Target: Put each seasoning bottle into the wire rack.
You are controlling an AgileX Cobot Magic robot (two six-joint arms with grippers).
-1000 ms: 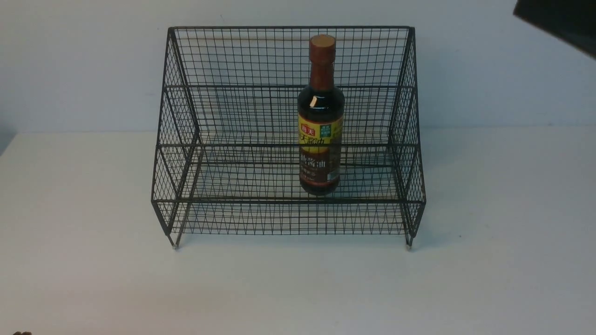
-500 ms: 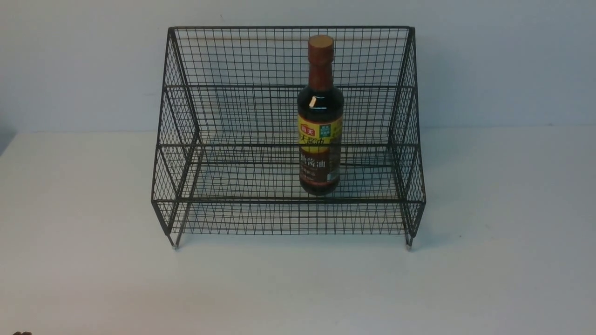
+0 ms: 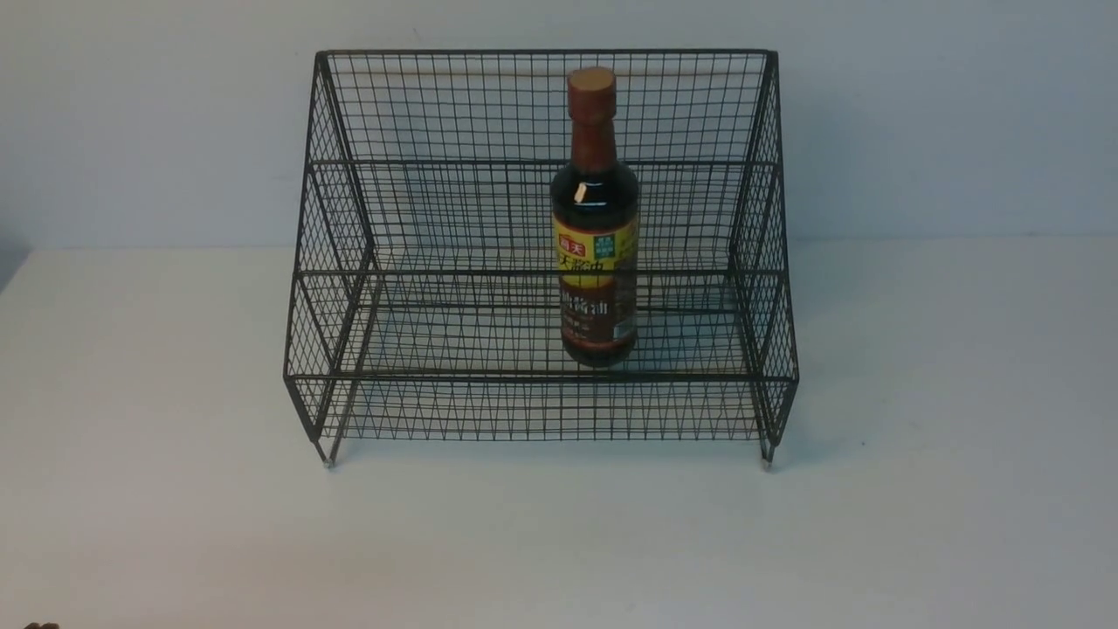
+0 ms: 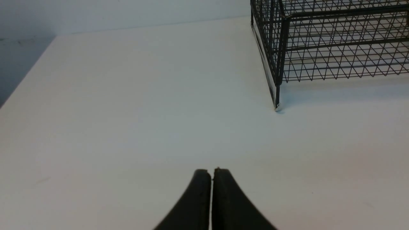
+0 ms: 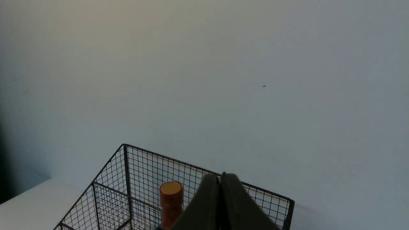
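1. Left of the rack (image 3: 541, 379) and nearer the camera, a small brown bit (image 3: 41, 625) peeks into the front view; it is too small to name.
2. The left gripper (image 4: 212, 174) has its tips together, narrow, with nothing in them. Its wrist view shows the rack's left front foot (image 4: 277, 108) with a pale tip, on the white table (image 4: 143, 111).
3. The black wire rack holds one bottle (image 3: 597, 196). The bottle stands in it, a bit right of the rack's middle, with its dark round bottom behind the low front wires.
4. The bottle's label (image 3: 597, 253) is yellow on top and brown below. A red patch has white Chinese writing, and 天 can be read. A green patch sits beside it. A rack wire crosses the label, and the small words are too blurry.
5. The right gripper (image 5: 220, 179) is narrow too, its tips together. Its wrist view shows the cap's (image 5: 171, 188) round top and the wall (image 5: 223, 80) behind the rack.
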